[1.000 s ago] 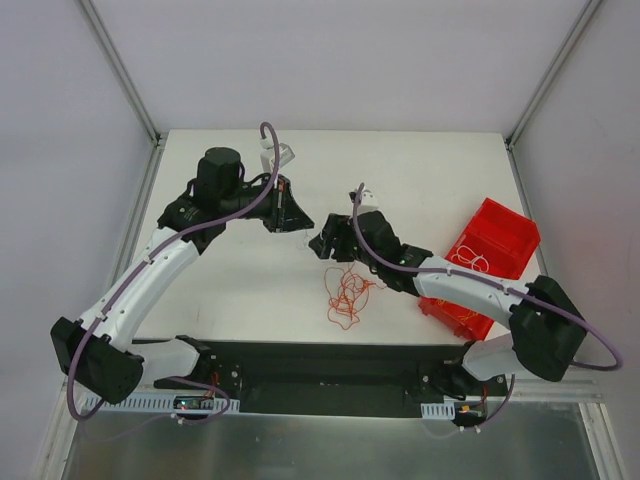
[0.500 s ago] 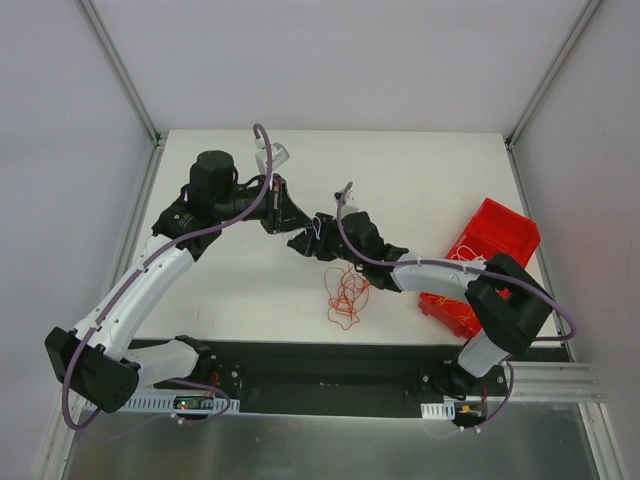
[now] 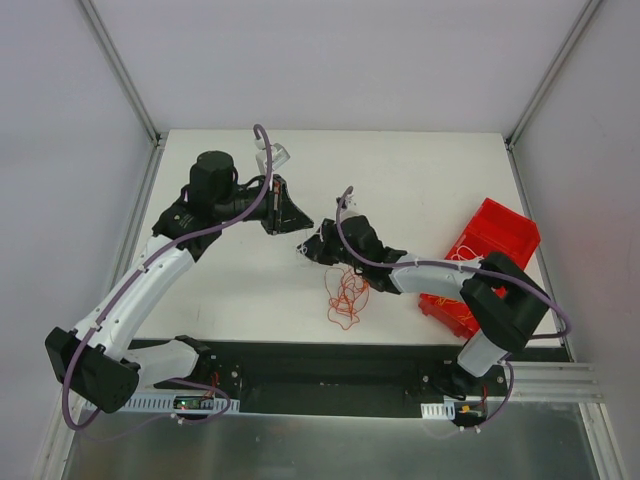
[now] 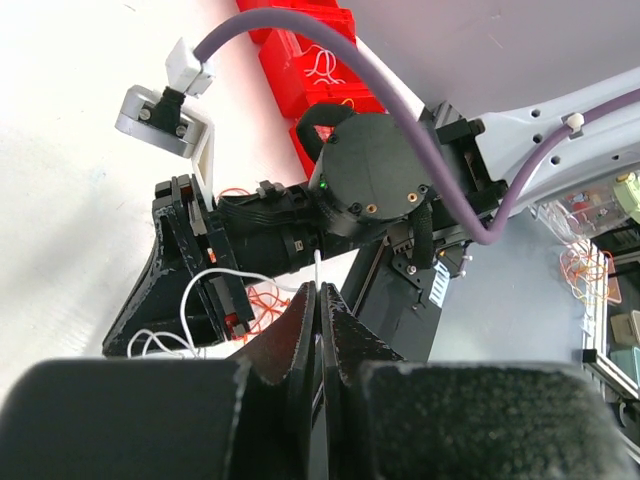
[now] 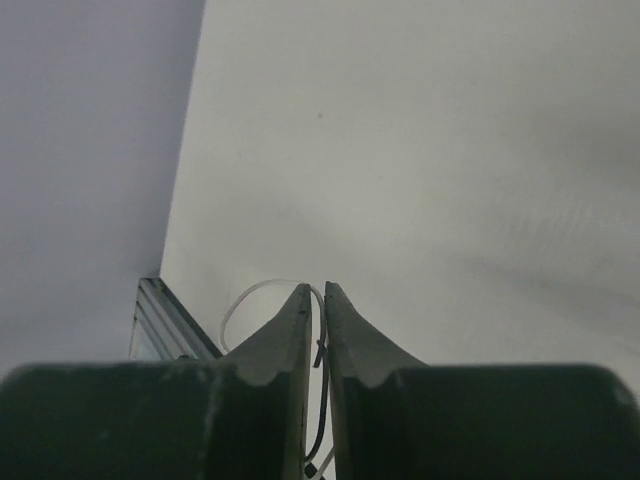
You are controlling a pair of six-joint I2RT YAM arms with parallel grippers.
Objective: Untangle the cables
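Note:
A tangle of red-orange cables point(image 3: 345, 295) lies on the white table near its front edge. Above it my two grippers are apart, the left well higher than the right. My left gripper point(image 3: 303, 222) is shut, and a thin white cable point(image 4: 184, 304) runs out of its tips point(image 4: 320, 290). That cable loops across to my right gripper point(image 3: 305, 250). In the right wrist view the right gripper point(image 5: 316, 290) is shut on the same white cable point(image 5: 241, 296), which curls out to the left of the tips. Some orange strands point(image 4: 262, 300) show below the right gripper in the left wrist view.
A red bin point(image 3: 497, 235) stands at the table's right edge with a few loose cables in it; it also shows as the red bin point(image 4: 320, 70) in the left wrist view. Metal frame posts rise at the back corners.
My right arm has reached left toward the left gripper and its jaws have closed on the white cable. The left arm shifted slightly and stayed shut.

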